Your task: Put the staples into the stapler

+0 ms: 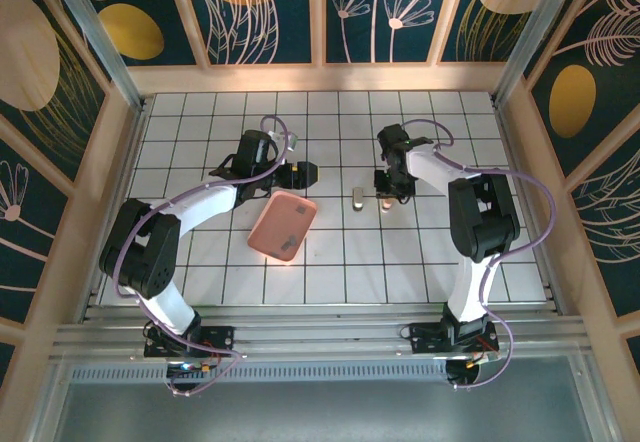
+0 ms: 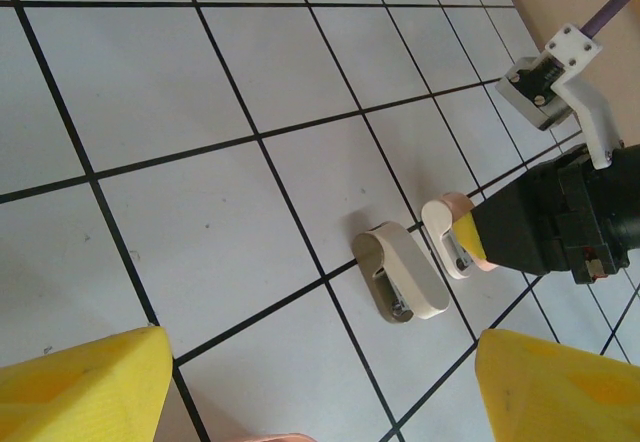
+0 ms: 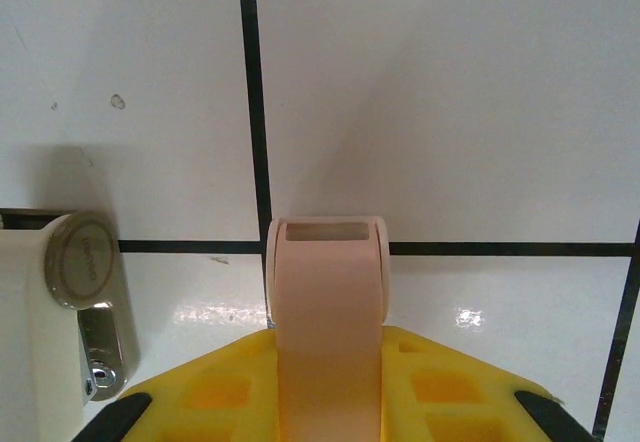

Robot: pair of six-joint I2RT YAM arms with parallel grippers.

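As I look down from the top camera, the white tiled worktop carries everything, and I take the pink tray as my landmark. It lies askew near the middle, left of centre.

The left arm curves round the tray's left side, and the left gripper hangs just past the tray's far right corner. In its wrist camera the jaws are released: the two yellow fingers stand wide apart over bare tile with nothing between them.

The right arm reaches in from the side opposite the tray. The right gripper is down at the worktop, well right of the tray. Its jaws are clenched on the pink stapler, whose rounded end sticks out past the yellow pads over a black grid line.

Between the tray and that pink stapler stands the cream stapler, just beside the pink one but apart from it. The left wrist camera shows it lying on a tile with bright metal showing along its side, and a yellow fingertip of the right gripper pressed on the pink stapler next to it.

The staples are small grey bits inside the tray, towards its far and near ends. I can count two of them.
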